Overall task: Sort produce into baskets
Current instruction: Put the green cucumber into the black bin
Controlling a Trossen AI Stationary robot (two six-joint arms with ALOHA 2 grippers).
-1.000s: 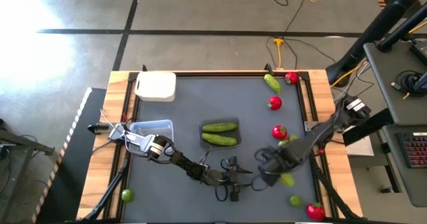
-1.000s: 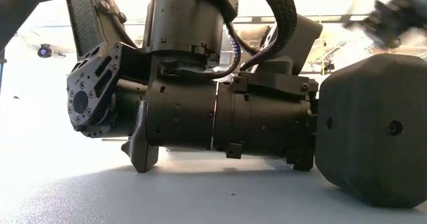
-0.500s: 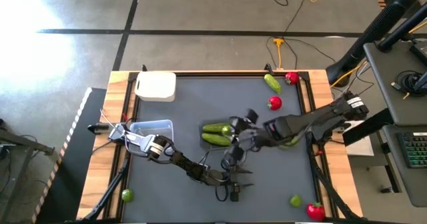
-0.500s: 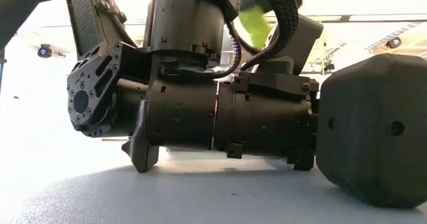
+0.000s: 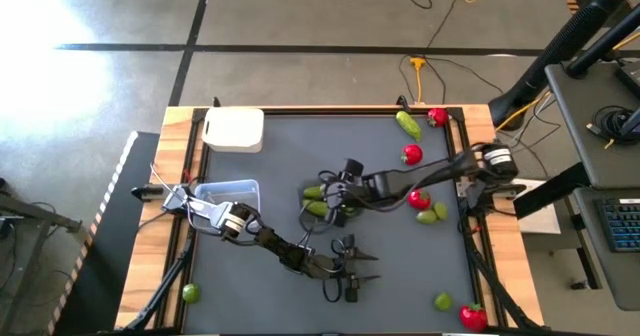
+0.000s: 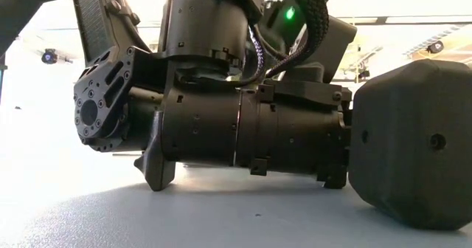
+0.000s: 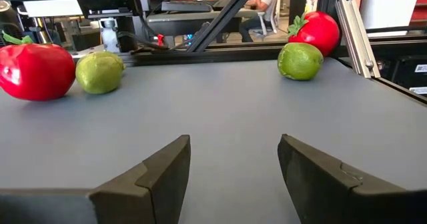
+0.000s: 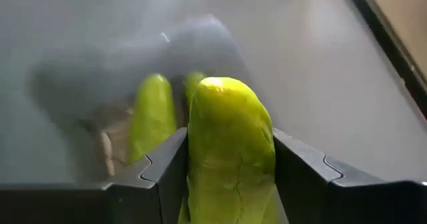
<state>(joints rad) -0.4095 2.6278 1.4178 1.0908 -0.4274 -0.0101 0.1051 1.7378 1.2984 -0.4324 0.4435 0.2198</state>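
My right pincer (image 5: 335,198) hangs over the dark basket (image 5: 312,212) at mid-bench, clamped on a green cucumber (image 8: 230,144), with two more cucumbers (image 8: 152,117) lying in the basket below. My left pincer (image 5: 352,276) rests low on the near bench, fingers apart and empty.

From above we see a strong white glare on the floor (image 5: 50,16) at the upper left, while the grey mat (image 5: 290,156) is evenly lit. At table height the arm housing (image 6: 243,137) is a backlit silhouette, and in the right wrist view the background behind the cucumber (image 8: 230,151) is blurred.
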